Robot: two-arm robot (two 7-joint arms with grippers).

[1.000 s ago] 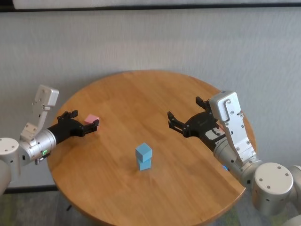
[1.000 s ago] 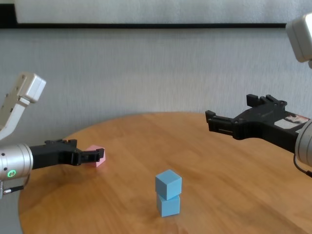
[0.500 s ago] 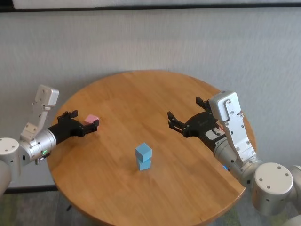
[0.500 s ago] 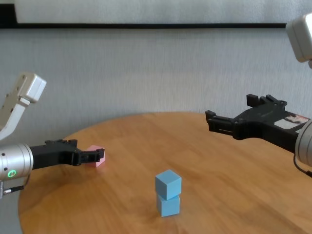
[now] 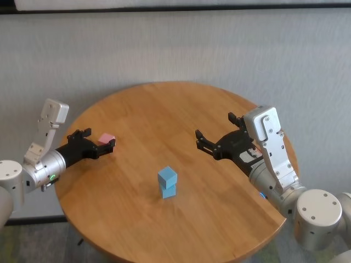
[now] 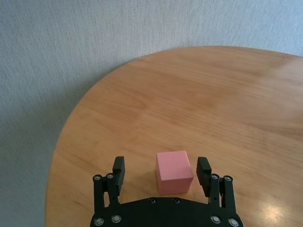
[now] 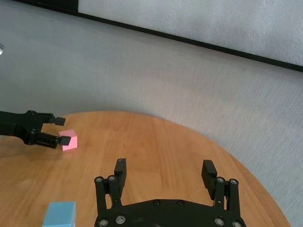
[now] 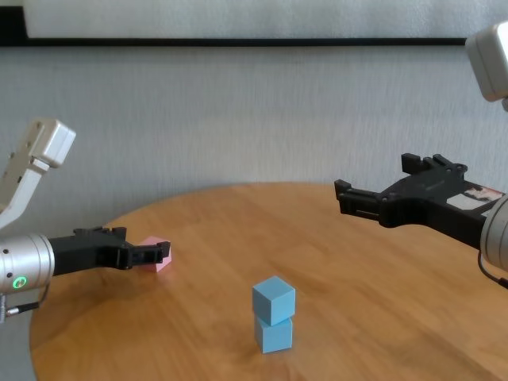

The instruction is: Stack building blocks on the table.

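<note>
two blues stacked, pink one still to fetch

two light blue blocks (image 5: 167, 182) already sit one on the other near the middle of the table (image 5: 181, 109), the upper one turned a little against the lower. the pink block (image 6: 174, 171) lies flat near the table's left edge, well apart from the stack.

over the last second almost nothing has shifted from where i sit: the stack, the pink block and both arms look the same as before. my left pincer (image 6: 162, 172) stays low at the table with the pink block between its fingers; they stand wide, with a clear gap on one side and the other finger just beside the block, so i judge it not gripped yet. that leaves the third block's pickup as the step in hand, roughly two thirds of the job done.

my right pincer (image 5: 215, 141) hangs spread wide and empty above the table's right side, idle.

being a cube, the pink block has no long axis to speak of; its side faces run roughly parallel to my left fingers, which should suit a square pinch.
</note>
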